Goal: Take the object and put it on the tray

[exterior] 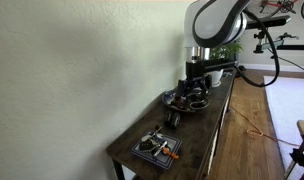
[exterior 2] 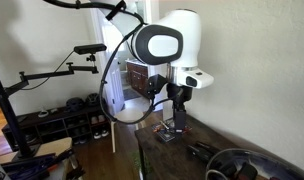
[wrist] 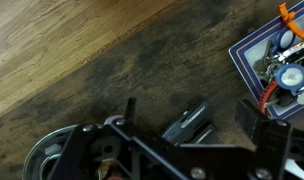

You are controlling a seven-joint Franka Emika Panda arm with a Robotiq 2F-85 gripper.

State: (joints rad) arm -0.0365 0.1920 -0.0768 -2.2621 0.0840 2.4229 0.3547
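Note:
In the wrist view a small grey and black metal object (wrist: 185, 124) lies on the dark wooden table (wrist: 102, 70). My gripper (wrist: 195, 110) is open, with one finger on each side of the object and clear of it. The tray (wrist: 254, 52), blue-rimmed and holding several small items, one of them orange, is at the top right. In both exterior views my gripper (exterior: 195, 92) (exterior 2: 178, 122) hangs low over the table. The tray (exterior: 155, 148) (exterior 2: 166, 133) lies further along the table. The object itself shows in those views.
A round dark dish (exterior: 178, 101) (exterior 2: 235, 163) (wrist: 50, 152) stands on the table close to my gripper. The table runs along a pale wall (exterior: 72, 70) and its open edge faces the wooden floor (wrist: 62, 30). A potted plant (exterior: 225, 52) stands at the far end.

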